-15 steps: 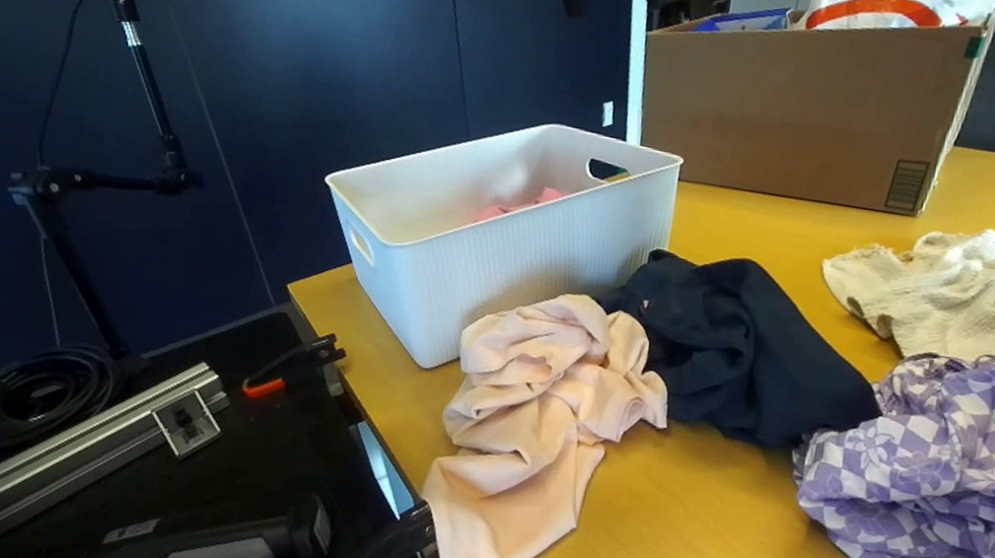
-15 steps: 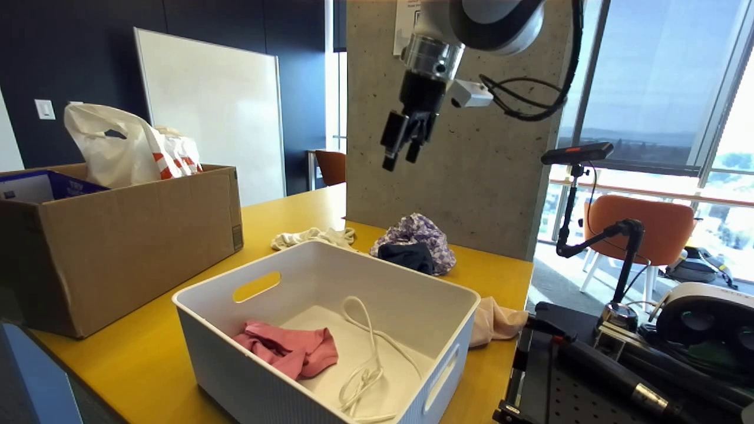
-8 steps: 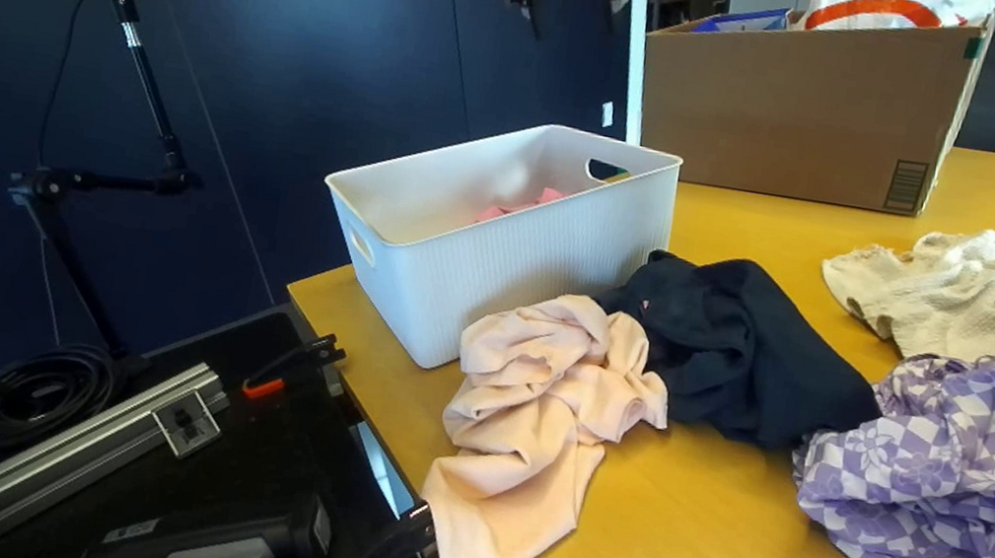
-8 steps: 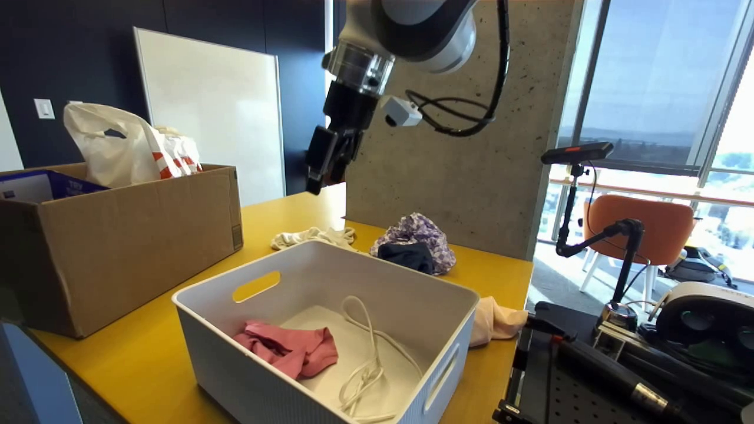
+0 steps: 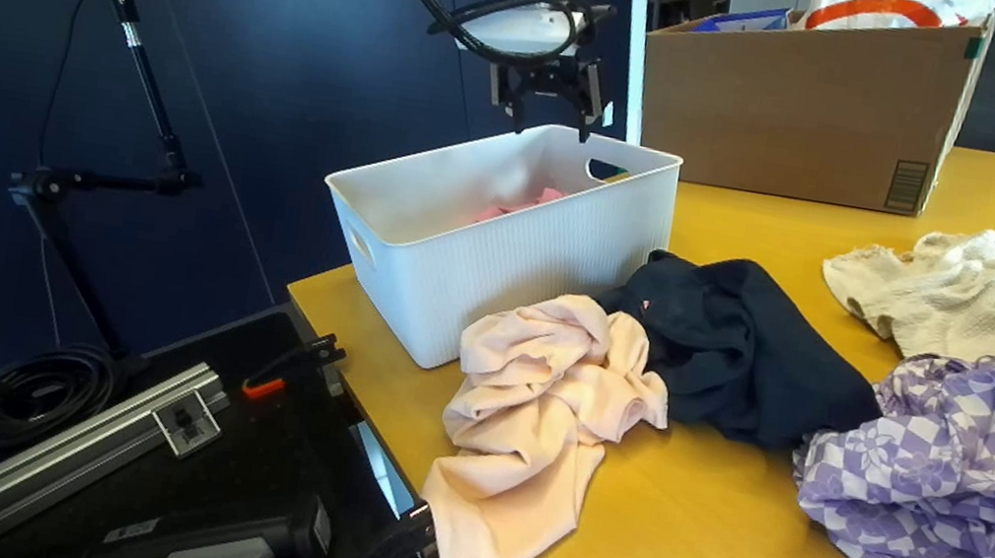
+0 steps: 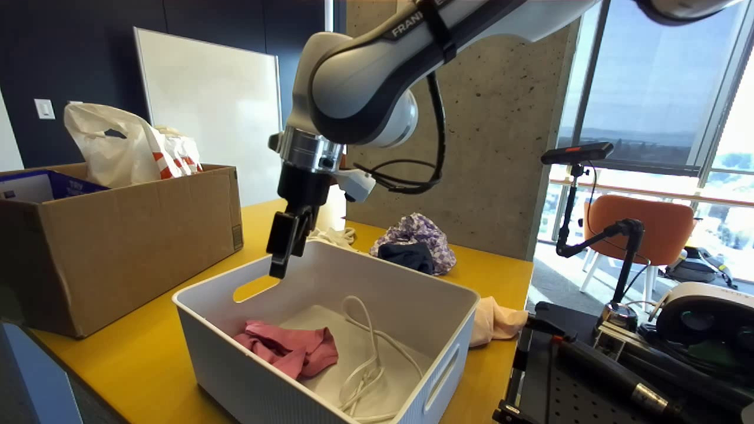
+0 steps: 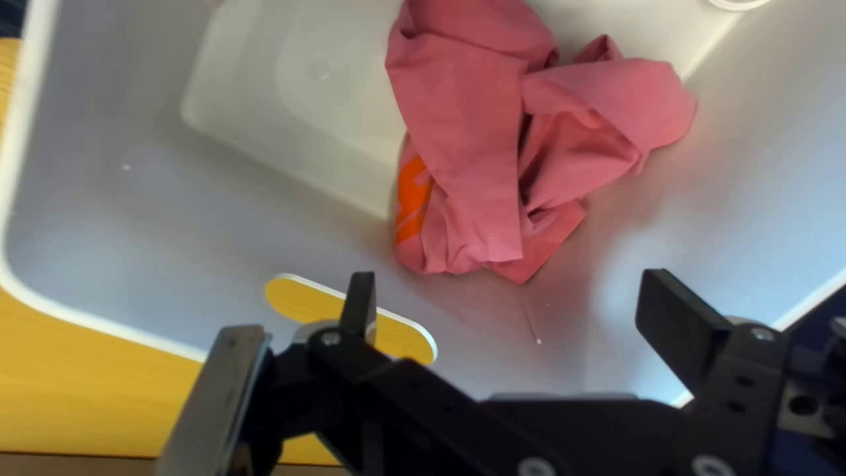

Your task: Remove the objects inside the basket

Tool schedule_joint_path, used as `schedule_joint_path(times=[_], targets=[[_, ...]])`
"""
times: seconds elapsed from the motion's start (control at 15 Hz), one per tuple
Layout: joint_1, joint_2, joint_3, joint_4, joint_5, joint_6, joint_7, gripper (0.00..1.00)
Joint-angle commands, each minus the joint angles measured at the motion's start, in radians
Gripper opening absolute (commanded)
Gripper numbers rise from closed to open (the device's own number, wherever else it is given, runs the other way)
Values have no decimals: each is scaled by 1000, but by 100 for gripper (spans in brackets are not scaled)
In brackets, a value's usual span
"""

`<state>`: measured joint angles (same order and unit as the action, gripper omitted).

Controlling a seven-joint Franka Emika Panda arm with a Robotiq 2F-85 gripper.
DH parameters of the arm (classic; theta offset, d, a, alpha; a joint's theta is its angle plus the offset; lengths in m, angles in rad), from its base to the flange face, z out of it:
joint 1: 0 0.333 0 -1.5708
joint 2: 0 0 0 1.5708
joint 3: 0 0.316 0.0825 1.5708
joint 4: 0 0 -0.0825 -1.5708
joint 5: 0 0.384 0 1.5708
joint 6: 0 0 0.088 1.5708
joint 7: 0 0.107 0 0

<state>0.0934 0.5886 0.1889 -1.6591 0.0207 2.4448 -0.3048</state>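
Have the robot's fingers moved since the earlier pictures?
Yes: in both exterior views, the fingers have come down toward the white basket, which has stayed put.

Pink cloth [image 7: 486, 145], cord [image 6: 369, 374] inside basket [image 6: 232, 374]

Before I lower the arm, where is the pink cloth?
In the wrist view's upper centre, the pink cloth lies inside the basket; in an exterior view, it sits left of the white cord.
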Motion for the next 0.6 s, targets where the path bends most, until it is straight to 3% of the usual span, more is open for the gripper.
schedule_joint_path(times=[0.0, 0.53], targets=[[25, 175, 11, 250, -25, -129, -49, 100], [92, 407, -4, 607, -55, -451, -62, 100]])
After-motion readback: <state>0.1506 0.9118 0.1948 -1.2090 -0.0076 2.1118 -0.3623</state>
